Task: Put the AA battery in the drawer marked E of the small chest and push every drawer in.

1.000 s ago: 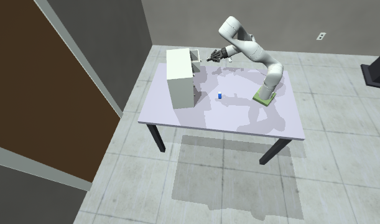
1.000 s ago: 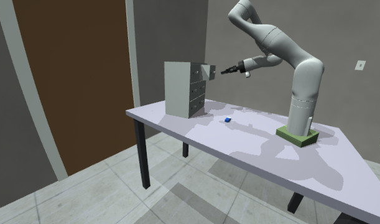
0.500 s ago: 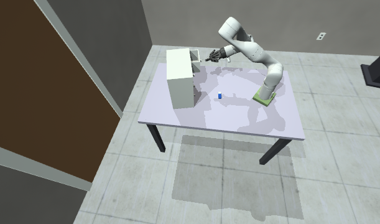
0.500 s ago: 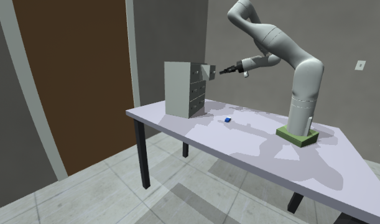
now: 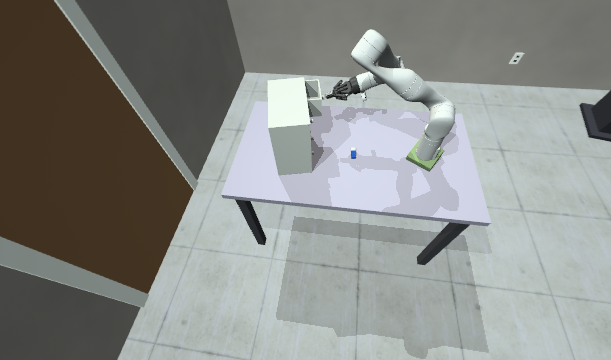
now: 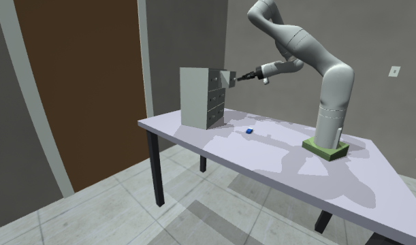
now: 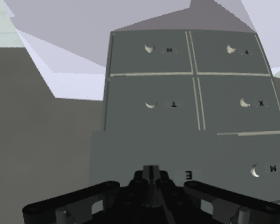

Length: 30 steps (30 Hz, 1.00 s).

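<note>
Drawer E (image 5: 315, 108) (image 6: 232, 80) (image 7: 121, 155) is the top drawer at the chest's far side and stands well out of the chest (image 5: 291, 147) (image 6: 194, 96). It looks level. My gripper (image 5: 327, 96) (image 6: 237, 79) (image 7: 150, 175) is shut and empty, its tips right in front of drawer E's face, by the handle. Whether they touch it I cannot tell. I cannot make out a battery for certain. A small blue and white thing (image 5: 353, 153) (image 6: 249, 131) lies on the table in front of the chest; its kind is too small to tell. The floor of drawer E is hidden.
The other drawers, among them M (image 7: 231, 160), T (image 7: 126, 102) and X (image 7: 221, 102), look pushed in. The chest stands upright near one end of the table (image 5: 365, 187) (image 6: 228, 150). The arm's green base (image 5: 425, 164) (image 6: 325, 153) stands toward the other end.
</note>
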Tool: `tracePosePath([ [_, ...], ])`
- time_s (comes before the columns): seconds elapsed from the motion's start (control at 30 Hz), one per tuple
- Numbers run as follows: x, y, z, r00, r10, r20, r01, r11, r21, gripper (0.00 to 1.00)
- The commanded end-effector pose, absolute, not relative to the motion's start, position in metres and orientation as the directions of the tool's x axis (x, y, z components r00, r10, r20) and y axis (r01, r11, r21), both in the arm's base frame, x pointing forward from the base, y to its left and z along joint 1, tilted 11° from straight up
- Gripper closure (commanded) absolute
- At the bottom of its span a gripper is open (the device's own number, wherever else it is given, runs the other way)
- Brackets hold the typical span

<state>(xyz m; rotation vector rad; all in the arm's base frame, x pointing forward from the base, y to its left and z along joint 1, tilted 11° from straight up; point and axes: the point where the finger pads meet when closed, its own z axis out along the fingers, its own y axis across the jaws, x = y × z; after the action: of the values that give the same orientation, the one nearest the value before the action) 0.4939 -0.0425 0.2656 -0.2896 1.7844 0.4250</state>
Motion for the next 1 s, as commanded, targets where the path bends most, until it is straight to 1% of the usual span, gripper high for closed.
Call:
tracePosePath([
  [0.0, 0.498, -0.036, 0.268, -0.247, 0.023, -0.969, -0.423, 0.897, 0.129, 1.00],
  [0.97, 0.540, -0.017, 0.274, -0.247, 0.023, -0.969, -0.423, 0.897, 0.129, 1.00],
])
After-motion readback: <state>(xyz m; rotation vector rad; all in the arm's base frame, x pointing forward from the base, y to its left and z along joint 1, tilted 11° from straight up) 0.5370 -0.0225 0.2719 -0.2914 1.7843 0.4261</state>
